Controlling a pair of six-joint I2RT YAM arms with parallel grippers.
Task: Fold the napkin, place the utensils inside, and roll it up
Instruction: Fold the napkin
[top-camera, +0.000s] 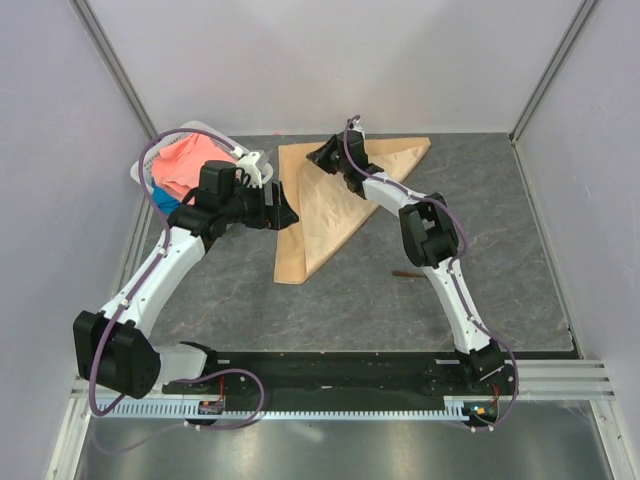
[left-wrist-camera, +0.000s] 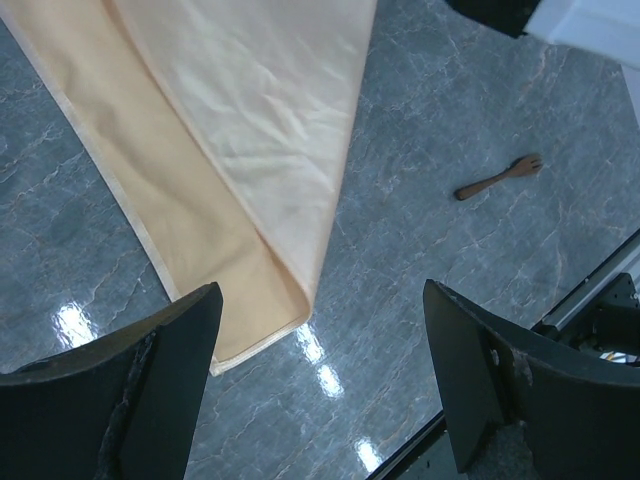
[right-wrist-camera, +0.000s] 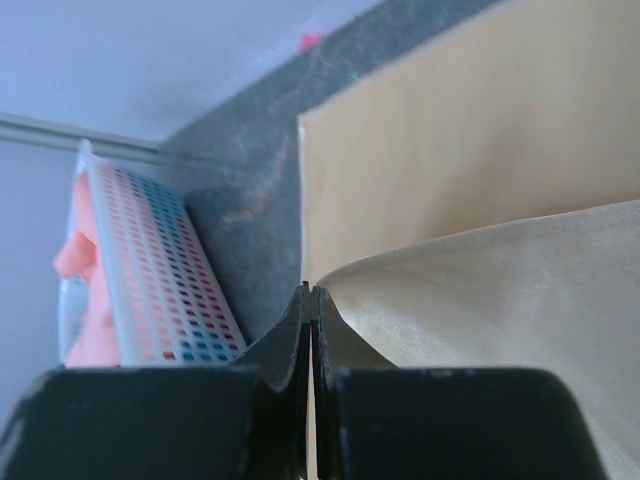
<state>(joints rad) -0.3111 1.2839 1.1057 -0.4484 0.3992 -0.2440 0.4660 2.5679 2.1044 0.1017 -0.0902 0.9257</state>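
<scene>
The right claw pinches an edge of the napkin between its tips, likely to pull the fold over, while the left claw hangs wide above its lower point, the fork lying beyond.

Napkin: woven cloth, satin-like, peach-gold, soft sheen; faint creases, stitched hem along edge. Fork: looks wooden, dark brown, matt. Tabletop: smooth, dark grey with pale marble veining, glossy, bright light reflections. Basket: white plastic, perforated grid wall. Coral-pink cloth inside: soft, matt. Left end effector fingers: matt black plastic, scuffed grey at edge. Right end effector: same matt black.
</scene>
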